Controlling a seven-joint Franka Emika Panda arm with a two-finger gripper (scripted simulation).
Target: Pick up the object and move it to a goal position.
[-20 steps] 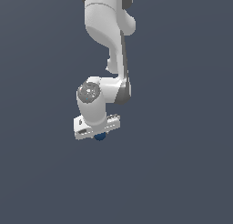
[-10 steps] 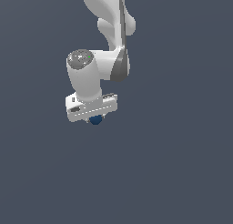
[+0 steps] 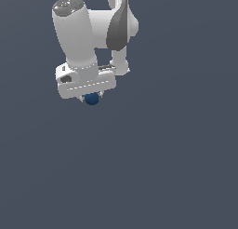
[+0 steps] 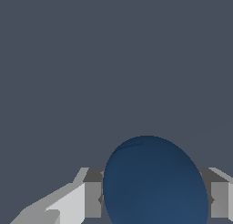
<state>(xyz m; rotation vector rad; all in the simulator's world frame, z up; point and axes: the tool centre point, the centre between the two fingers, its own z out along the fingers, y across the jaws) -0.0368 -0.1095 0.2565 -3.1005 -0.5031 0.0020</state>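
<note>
Since a second ago, our gripper [image 3: 92, 97] has shifted toward the frame's upper left. We see its fingers [image 4: 91, 199] pinching the blue ball [image 3: 92, 99] from both sides.

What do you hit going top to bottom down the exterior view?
Arm link with grey cap → white gripper body → dark blue ball held between the fingers → bare grey floor.
</note>
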